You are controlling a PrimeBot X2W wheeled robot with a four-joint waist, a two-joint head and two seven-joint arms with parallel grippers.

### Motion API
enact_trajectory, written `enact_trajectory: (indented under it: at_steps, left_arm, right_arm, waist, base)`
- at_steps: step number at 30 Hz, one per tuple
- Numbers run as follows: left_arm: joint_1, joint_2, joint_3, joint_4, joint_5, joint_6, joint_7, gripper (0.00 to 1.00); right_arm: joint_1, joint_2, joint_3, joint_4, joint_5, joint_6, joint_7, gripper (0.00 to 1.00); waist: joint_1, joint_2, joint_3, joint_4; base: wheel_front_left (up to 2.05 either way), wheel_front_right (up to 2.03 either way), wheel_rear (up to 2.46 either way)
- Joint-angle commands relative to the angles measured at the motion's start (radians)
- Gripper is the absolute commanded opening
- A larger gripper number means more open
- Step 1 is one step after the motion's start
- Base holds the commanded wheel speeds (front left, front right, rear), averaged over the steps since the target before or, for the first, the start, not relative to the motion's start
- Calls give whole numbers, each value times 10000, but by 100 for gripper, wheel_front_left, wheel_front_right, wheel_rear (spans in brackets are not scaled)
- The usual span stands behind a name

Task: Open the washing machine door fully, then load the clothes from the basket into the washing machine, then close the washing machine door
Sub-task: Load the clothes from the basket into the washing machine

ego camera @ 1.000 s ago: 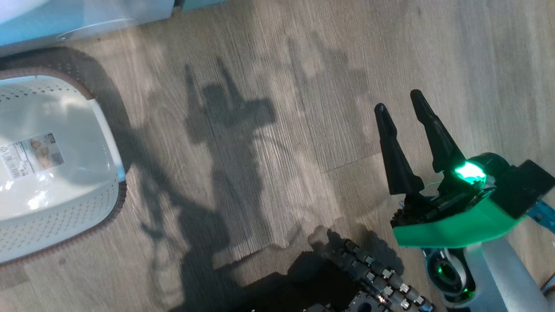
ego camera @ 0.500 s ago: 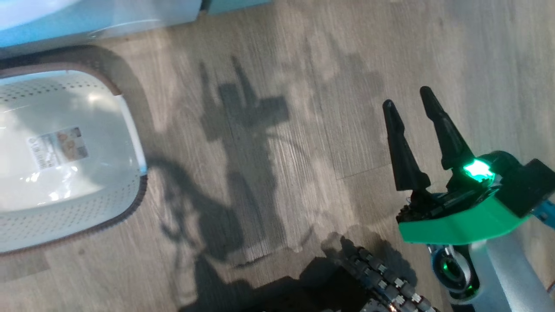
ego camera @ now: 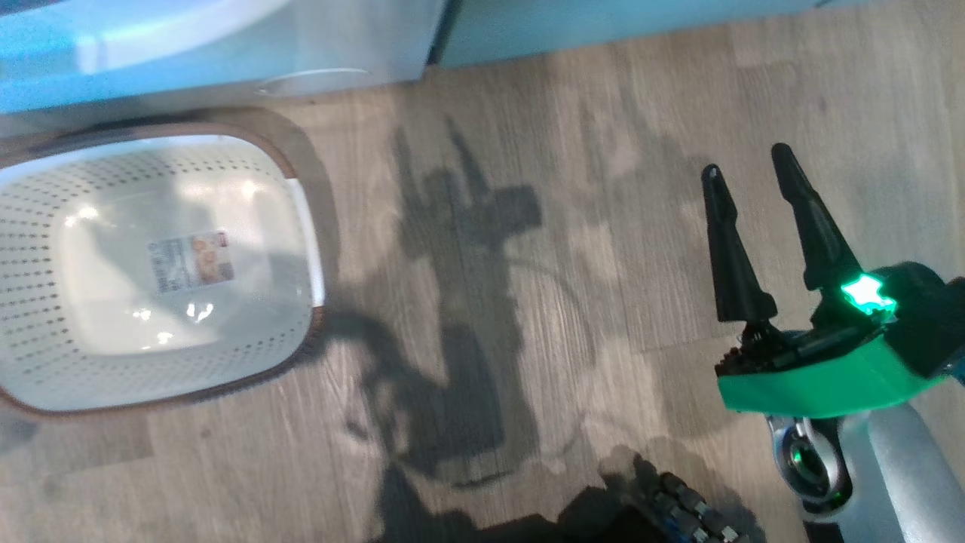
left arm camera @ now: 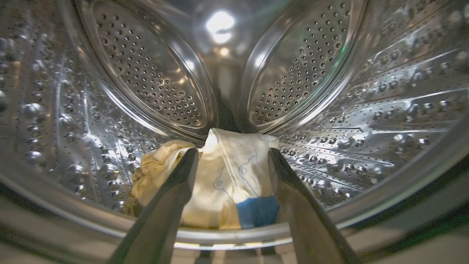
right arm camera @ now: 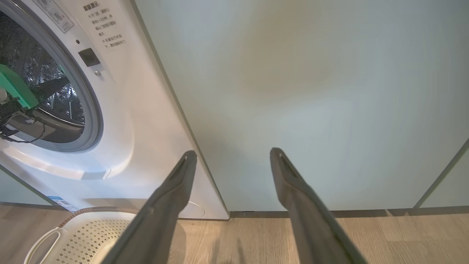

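clothes [left arm camera: 227, 176] lying inside the washing machine [left arm camera: 384, 110]

the left gripper [left arm camera: 232, 151] is reaching inside, fingers spread wide and gripping nothing; the clothes are resting at six o'clock, just past its tips. in the head view the right gripper [ego camera: 745, 161] is hanging wide open and bare at three o'clock, the basket [ego camera: 30, 249] sitting on the floor [ego camera: 603, 264] at nine.

Steel drum [left arm camera: 366, 91] of the white front-loading washing machine [right arm camera: 146, 110]: upper and far space free; a heap of pale yellow clothes with a blue patch [left arm camera: 227, 183] fills the near bottom. Left gripper [left arm camera: 232, 153] takes up part of the grey-rimmed mouth [right arm camera: 93, 124]. Cream perforated plastic basket [ego camera: 30, 249] stands left, near the machine, open-topped. Grey wood-plank floor [ego camera: 565, 188] to its right gives open passage. Pale green cabinet panel [right arm camera: 311, 91] blocks the far right.
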Motion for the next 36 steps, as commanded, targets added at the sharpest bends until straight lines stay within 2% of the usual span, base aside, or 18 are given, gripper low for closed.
enact_trajectory:
  at_steps: [1,7,13,21,27,36]
  left_arm:
    - [304,404,417,-550,-117,85,-145,100]
    - [3314,24,728,-3054,-520,621,-665,100]
    - [6170,-404,916,-5355,-566,1464,-873,100]
    - [8974,-1275,428,-7664,-42,2476,-1134,100]
    - [10095,-1839,-3,-8210,-34,2661,-1250,100]
    - [11048,-2259,-494,-7828,39,2692,-1335,100]
  right_arm:
    - [408,-104,58,-239,-99,-29,-94,100]
    - [786,-104,-388,-176,-537,-29,-94,100]
    - [1191,-104,-757,-104,-940,-29,-94,100]
    - [1776,-104,-1137,73,-1427,-29,-94,100]
    - [2235,-104,-1261,344,-1657,-29,-94,100]
    - [2689,-104,-1353,648,-1774,-29,-94,100]
  waist:
    - [1,-1,-292,285]
    - [1,-1,-1048,864]
    - [1,-1,-1781,1337]
    - [1,-1,-2823,2003]
    - [1,-1,-3761,2462]
    - [1,-1,-4947,2832]
  base:
    - [0,0,0]
    - [0,0,0]
    - [0,0,0]
    - [0,0,0]
    - [0,0,0]
    - [0,0,0]
